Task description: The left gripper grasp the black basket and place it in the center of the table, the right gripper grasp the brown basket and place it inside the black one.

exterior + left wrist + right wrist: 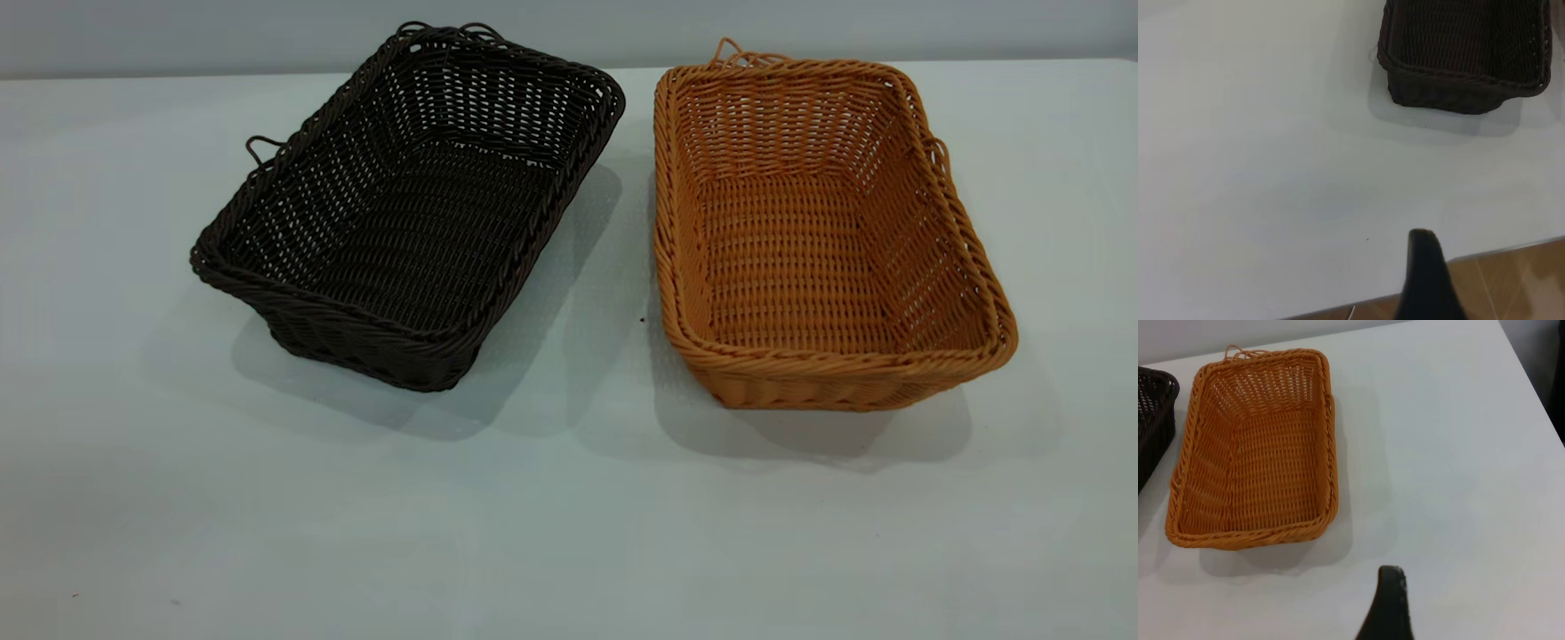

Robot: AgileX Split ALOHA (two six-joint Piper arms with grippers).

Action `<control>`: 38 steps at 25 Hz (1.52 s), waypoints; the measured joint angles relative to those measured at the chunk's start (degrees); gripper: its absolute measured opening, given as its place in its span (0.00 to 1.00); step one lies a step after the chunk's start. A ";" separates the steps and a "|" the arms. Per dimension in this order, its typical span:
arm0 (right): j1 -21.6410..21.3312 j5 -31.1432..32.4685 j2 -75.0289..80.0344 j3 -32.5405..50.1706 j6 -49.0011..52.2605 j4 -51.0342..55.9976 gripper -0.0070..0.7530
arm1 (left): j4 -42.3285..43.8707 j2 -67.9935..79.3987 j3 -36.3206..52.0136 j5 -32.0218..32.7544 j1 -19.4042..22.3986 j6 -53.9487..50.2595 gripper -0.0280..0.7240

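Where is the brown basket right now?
In the exterior view the brown basket sits upright on the white table, right of centre, beside the black basket with a narrow gap between them.

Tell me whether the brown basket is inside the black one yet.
Not yet. The brown basket sits upright and empty on the table, beside the black basket, with a gap of bare tabletop between them.

Exterior frontal above table (569,533); wrist views oblique, sharing it.

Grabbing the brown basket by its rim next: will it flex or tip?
The brown basket looks like stiff open wicker, so probably light and rigid. Held by one braided rim it may tilt. Its wide flat base on the table suggests it won't tip when nudged.
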 joint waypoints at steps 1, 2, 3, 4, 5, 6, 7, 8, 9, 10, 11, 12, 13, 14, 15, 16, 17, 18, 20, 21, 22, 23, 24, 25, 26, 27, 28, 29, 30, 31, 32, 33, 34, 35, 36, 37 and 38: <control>0.00 0.00 0.00 0.00 0.00 0.00 0.77 | 0.00 0.00 0.00 0.00 0.00 0.00 0.63; 0.00 0.00 0.00 0.00 0.00 0.00 0.77 | 0.00 0.00 0.00 0.00 0.00 0.00 0.63; 0.00 0.00 0.00 0.00 0.00 0.00 0.77 | 0.00 0.00 0.00 0.00 0.00 0.00 0.63; 0.00 0.00 0.00 0.00 0.00 0.00 0.77 | 0.00 0.00 0.00 0.00 0.00 0.00 0.63; 0.00 0.00 0.00 0.00 0.00 0.00 0.77 | 0.00 0.00 0.00 0.00 0.00 0.00 0.63; 0.00 0.00 0.00 0.00 0.00 0.00 0.77 | 0.00 0.00 0.00 0.00 0.00 0.00 0.63; 0.00 0.00 0.00 0.00 0.00 0.00 0.77 | 0.00 0.00 0.00 0.00 0.00 0.00 0.63; 0.00 0.00 0.00 0.00 0.00 0.00 0.77 | 0.00 0.00 0.00 0.00 0.00 0.00 0.63; 0.00 0.00 0.00 0.00 0.00 0.00 0.77 | 0.00 0.00 0.00 0.00 0.00 0.00 0.63; 0.00 0.00 0.00 0.00 0.00 0.00 0.77 | 0.00 0.00 0.00 0.00 0.00 0.00 0.63; 0.00 0.00 0.00 0.00 0.00 0.00 0.77 | 0.00 0.00 0.00 0.00 0.00 0.00 0.63; 0.00 0.00 0.00 0.00 0.00 0.00 0.77 | 0.00 0.00 0.00 0.00 0.00 0.00 0.63; 0.00 0.00 0.00 0.00 0.00 0.00 0.77 | 0.00 0.00 0.00 0.00 0.00 0.00 0.63; 0.00 0.00 0.00 0.00 0.00 0.00 0.77 | 0.00 0.00 0.00 0.00 0.00 0.00 0.63; 0.00 0.00 0.00 0.00 0.00 0.00 0.77 | 0.00 0.00 0.00 0.00 0.00 0.00 0.63; 0.00 0.00 0.00 0.00 0.00 0.00 0.77 | 0.00 0.00 0.00 0.00 0.00 0.00 0.63; 0.00 0.00 0.00 0.00 0.00 0.00 0.77 | 0.00 0.00 0.00 0.00 0.00 0.00 0.63; 0.00 0.00 0.00 0.00 0.00 0.00 0.77 | 0.00 0.00 0.00 0.00 0.00 0.00 0.63; 0.00 0.00 0.00 0.00 0.00 0.00 0.77 | 0.00 0.00 0.00 0.00 0.00 0.00 0.63; 0.00 0.00 0.00 0.00 0.00 0.00 0.77 | 0.00 0.00 0.00 0.00 0.00 0.00 0.63; 0.00 0.00 0.00 0.00 0.00 0.00 0.77 | 0.00 0.00 0.00 0.00 0.00 0.00 0.63; 0.00 0.00 0.00 0.00 0.00 0.00 0.77 | 0.00 0.00 0.00 0.00 0.00 0.00 0.63; 0.00 0.00 0.00 0.00 0.00 0.00 0.77 | 0.00 0.00 0.00 0.00 0.00 0.00 0.63; 0.00 0.00 0.00 0.00 0.00 0.00 0.77 | 0.00 0.00 0.00 0.00 0.00 0.00 0.63; 0.00 0.00 0.00 0.00 0.00 0.00 0.77 | 0.00 0.00 0.00 0.00 0.00 0.00 0.63; 0.00 0.00 0.00 0.00 0.00 0.00 0.77 | 0.00 0.00 0.00 0.00 0.00 0.00 0.63; 0.00 0.00 0.00 0.00 0.00 0.00 0.77 | 0.00 0.00 0.00 0.00 0.00 0.00 0.63; 0.00 0.00 0.00 0.00 0.00 0.00 0.77 | 0.00 0.00 0.00 0.00 0.00 0.00 0.63; 0.00 0.00 0.00 0.00 0.00 0.00 0.77 | 0.00 0.00 0.00 0.00 0.00 0.00 0.63; 0.00 0.00 0.00 0.00 0.00 0.05 0.77 | 0.00 0.00 0.00 0.00 0.00 0.00 0.63; 0.00 0.00 0.00 0.00 0.00 0.10 0.77 | 0.00 0.00 0.00 0.00 0.00 0.00 0.63; 0.00 -0.04 0.00 0.00 0.00 0.17 0.77 | 0.00 0.00 0.00 0.00 -0.14 0.00 0.63; 0.00 -0.04 0.00 0.00 0.00 0.29 0.77 | 0.00 0.00 0.00 0.00 -0.27 0.00 0.63; 0.00 -0.04 0.00 0.00 0.00 0.45 0.77 | 0.00 0.00 0.00 -0.12 -0.55 0.00 0.63; 0.00 -0.04 0.00 0.00 0.00 0.89 0.77 | 0.00 0.10 -0.06 -0.35 -0.63 0.00 0.63; 0.00 -0.04 0.00 0.00 0.00 1.32 0.77 | 0.00 0.65 -0.55 -0.76 -0.63 -0.16 0.63; 0.00 -0.10 0.00 0.00 0.00 1.69 0.77 | 0.00 1.58 -1.24 -1.53 -0.63 -0.60 0.63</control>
